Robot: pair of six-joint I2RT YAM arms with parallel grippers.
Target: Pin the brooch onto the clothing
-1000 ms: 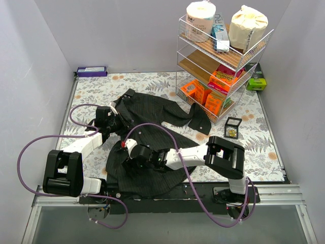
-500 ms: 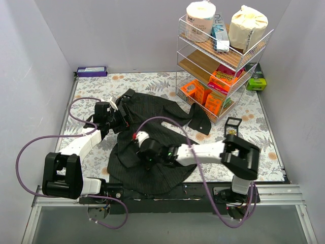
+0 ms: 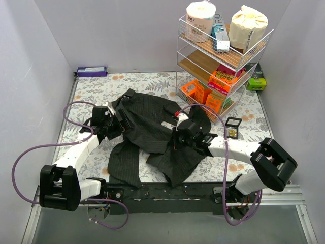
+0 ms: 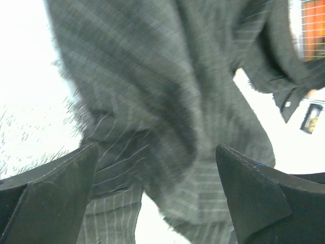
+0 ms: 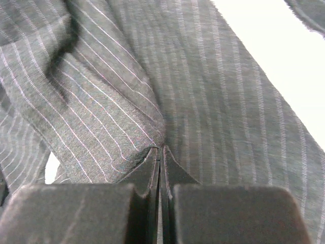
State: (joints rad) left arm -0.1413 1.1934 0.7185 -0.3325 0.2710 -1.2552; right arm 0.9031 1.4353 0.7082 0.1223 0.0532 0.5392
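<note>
Clothing [image 3: 147,127], a black collared garment of thin, finely pinstriped fabric, lies rumpled on the fern-printed table [image 3: 91,89]. Well apart from it, the brooch [image 3: 232,133], a tiny golden speck, sits in a small black box [image 3: 234,120] beside the wire rack [image 3: 223,51]. The left gripper [image 3: 121,122] stands spread wide over the garment's left edge, holding nothing. The right gripper [image 3: 176,137] is pressed together on a fold of fabric; its wrist view shows the pinstripes caught between the fingers [image 5: 142,173], a pinch the overhead view hides
</note>
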